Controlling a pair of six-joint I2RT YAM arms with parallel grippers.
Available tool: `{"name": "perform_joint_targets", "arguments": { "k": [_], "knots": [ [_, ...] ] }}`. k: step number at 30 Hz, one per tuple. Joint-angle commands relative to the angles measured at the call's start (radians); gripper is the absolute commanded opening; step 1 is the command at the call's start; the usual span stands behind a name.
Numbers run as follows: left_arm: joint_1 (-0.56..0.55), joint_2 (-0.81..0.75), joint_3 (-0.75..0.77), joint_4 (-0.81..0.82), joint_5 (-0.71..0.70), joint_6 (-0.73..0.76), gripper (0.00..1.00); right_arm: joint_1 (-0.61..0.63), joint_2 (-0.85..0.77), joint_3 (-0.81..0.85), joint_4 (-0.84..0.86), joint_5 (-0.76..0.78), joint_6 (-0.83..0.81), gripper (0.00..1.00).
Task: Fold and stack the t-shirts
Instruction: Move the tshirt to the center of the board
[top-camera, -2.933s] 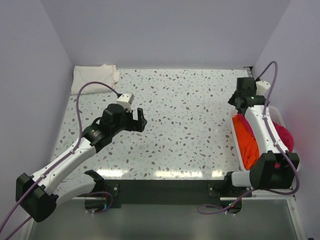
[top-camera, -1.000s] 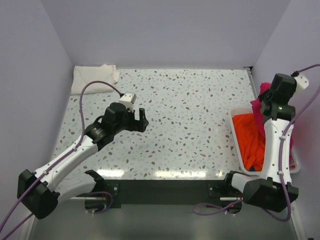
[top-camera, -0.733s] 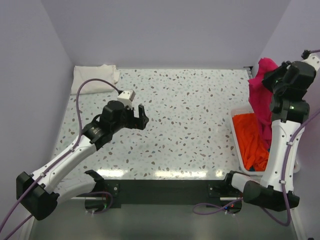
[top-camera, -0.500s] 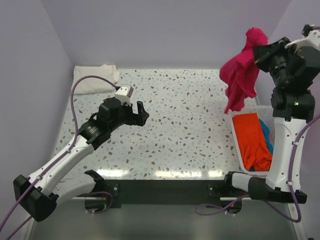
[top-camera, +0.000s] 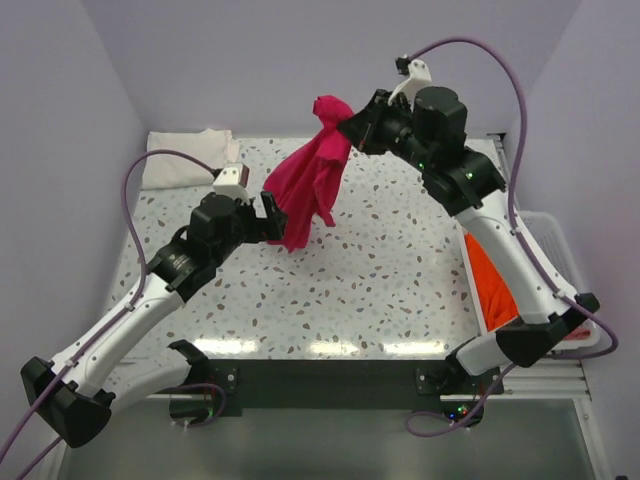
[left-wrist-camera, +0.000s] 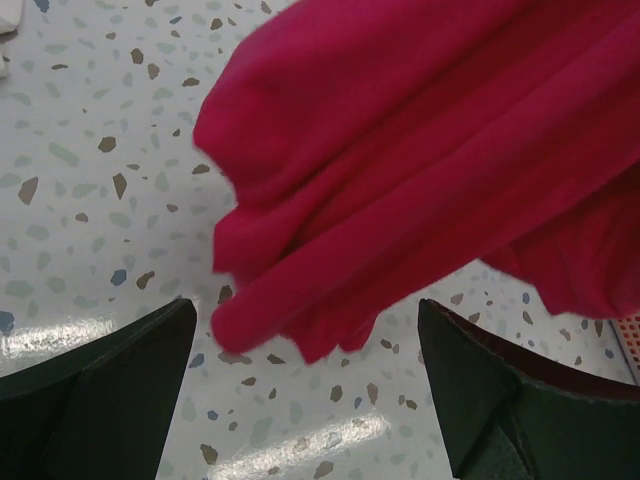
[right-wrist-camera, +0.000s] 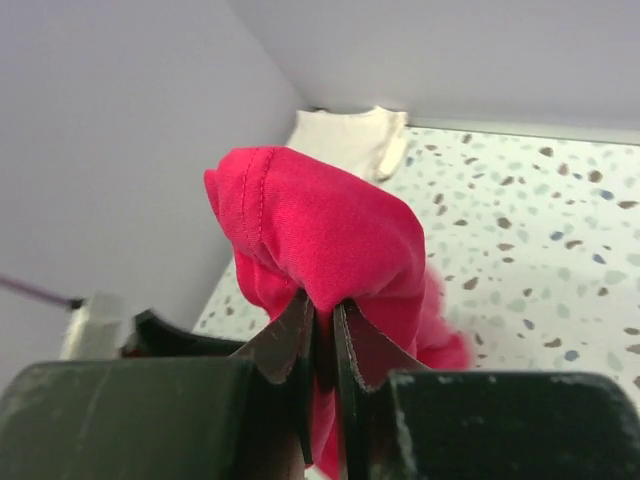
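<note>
Magenta-red cloth is pinched between the closed jaws of the right gripper (right-wrist-camera: 320, 312). A bunched fold of the magenta-red t-shirt (top-camera: 312, 180) stands above the fingertips, and the rest of the garment hangs below them. As far as can be judged from the top view, it hangs clear of the table (top-camera: 400, 260). The left gripper (left-wrist-camera: 305, 330) is held with its jaws wide apart and nothing between them. The lowest hanging folds lie just ahead of and above that gap, not yet inside it, and no contact between the left fingers and the cloth can be made out.

The step in hand is judged to be the carrying of one shirt out over the working area for spreading; folding is not yet begun. A cream-white t-shirt (top-camera: 185, 158) lies beyond the left jaws and to their left, in the far corner. An orange t-shirt (top-camera: 495, 285) lies in the white basket (top-camera: 553, 228), well to the right of, nearer than and below the right jaws.

For the next move, a free edge of the hanging shirt would need to be brought between the left jaws and gripped. The garment could then be stretched between both grippers and laid flat. No hem or sleeve can be told apart in the crumpled cloth, so a thin edge rather than a thick bunch should be sought.
</note>
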Motion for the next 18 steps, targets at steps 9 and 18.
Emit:
{"name": "perform_joint_targets", "arguments": {
  "k": [9, 18],
  "knots": [
    [0.003, 0.062, -0.072, 0.031, -0.088, -0.118, 0.83, -0.306, 0.124, -0.21, -0.076, 0.01, -0.008, 0.72],
    [0.001, 0.137, -0.21, 0.077, -0.048, -0.178, 0.64, -0.098, -0.074, -0.777, 0.108, 0.15, 0.059, 0.72]
  ]
}}
